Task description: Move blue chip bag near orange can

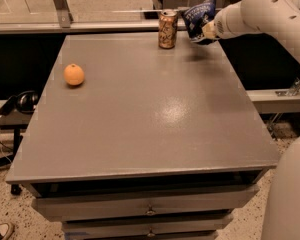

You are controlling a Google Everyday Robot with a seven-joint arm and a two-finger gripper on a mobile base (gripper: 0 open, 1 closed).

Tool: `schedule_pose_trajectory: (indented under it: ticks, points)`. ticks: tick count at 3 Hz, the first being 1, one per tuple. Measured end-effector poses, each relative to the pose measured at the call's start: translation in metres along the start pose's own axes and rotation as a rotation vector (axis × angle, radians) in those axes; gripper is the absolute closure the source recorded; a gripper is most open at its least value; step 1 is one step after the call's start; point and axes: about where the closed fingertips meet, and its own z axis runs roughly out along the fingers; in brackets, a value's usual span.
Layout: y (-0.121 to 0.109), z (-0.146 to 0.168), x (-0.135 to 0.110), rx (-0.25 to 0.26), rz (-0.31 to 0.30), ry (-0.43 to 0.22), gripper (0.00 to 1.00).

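The blue chip bag (198, 17) is a crinkled navy foil bag with white lettering, held in the air at the table's far right. My gripper (206, 32) is at the end of the white arm reaching in from the right and is opening at the bag's lower right side. The orange can (167, 29) stands upright near the far edge of the grey table (150, 114), just left of the bag. A small gap separates bag and can.
A round orange fruit (74, 75) lies on the table's left side. Drawers (150, 211) sit under the front edge. A railing and black gap run behind the table. Black headphones (25, 101) lie low at the left. A white robot part (290, 194) stands at the lower right.
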Motion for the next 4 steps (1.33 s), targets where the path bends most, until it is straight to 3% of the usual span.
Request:
schedule_pose_trajectory:
  ticks: [3,4]
  points:
    - [0.029,0.011,0.009,-0.106,0.03,0.016,0.15]
    - [0.032,0.011,0.011,-0.119,0.031,0.019,0.0]
